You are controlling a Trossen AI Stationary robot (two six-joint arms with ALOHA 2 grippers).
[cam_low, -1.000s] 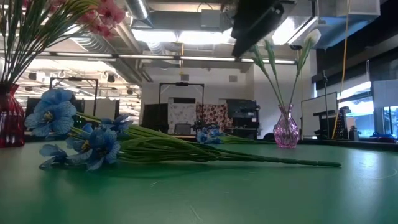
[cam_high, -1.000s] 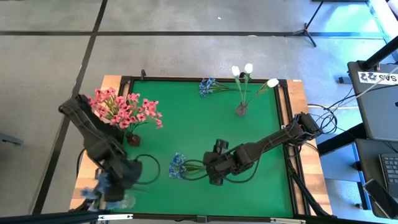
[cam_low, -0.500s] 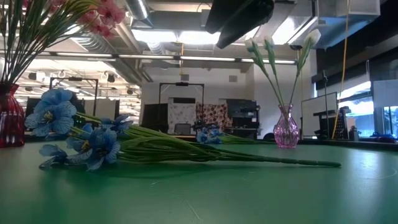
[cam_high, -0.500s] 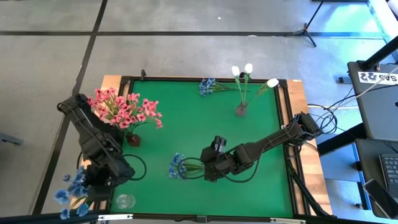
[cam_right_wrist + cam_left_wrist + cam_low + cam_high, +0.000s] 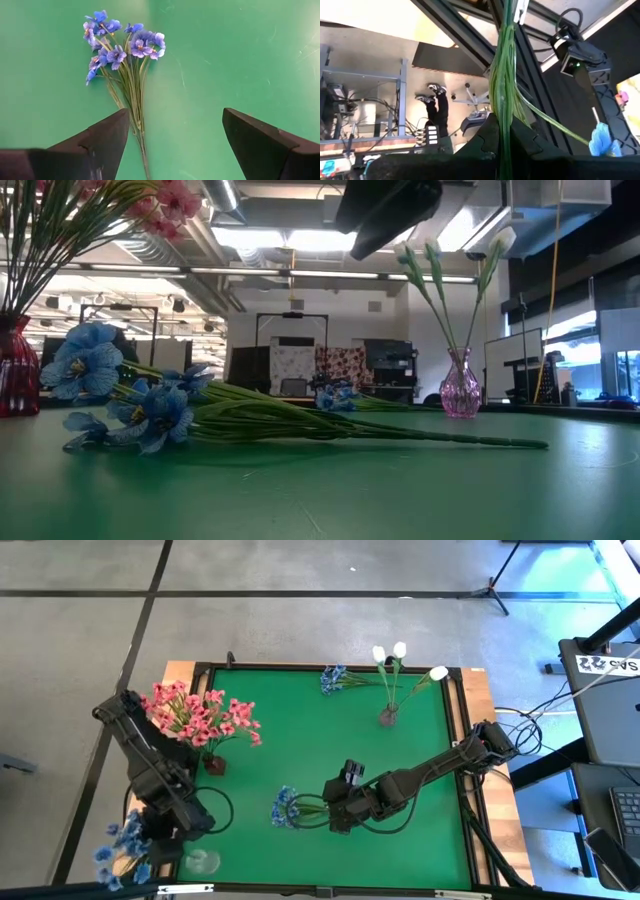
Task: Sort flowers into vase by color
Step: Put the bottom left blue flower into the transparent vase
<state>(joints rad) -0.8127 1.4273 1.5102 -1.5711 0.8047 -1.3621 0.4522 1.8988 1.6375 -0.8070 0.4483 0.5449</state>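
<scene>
Your right tool (image 5: 338, 817) hangs wide over the blue sprig (image 5: 122, 60) lying lower centre, left tool (image 5: 165, 845) clamps blue stems (image 5: 504, 85); closing off-centre could scatter stems across the worktop (image 5: 300, 740).

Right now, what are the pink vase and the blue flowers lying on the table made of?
The pink vase looks like clear tinted glass: light shines through it. The blue flowers seem fake, probably fabric petals on thin plastic stems: flat, matte, very even.
</scene>
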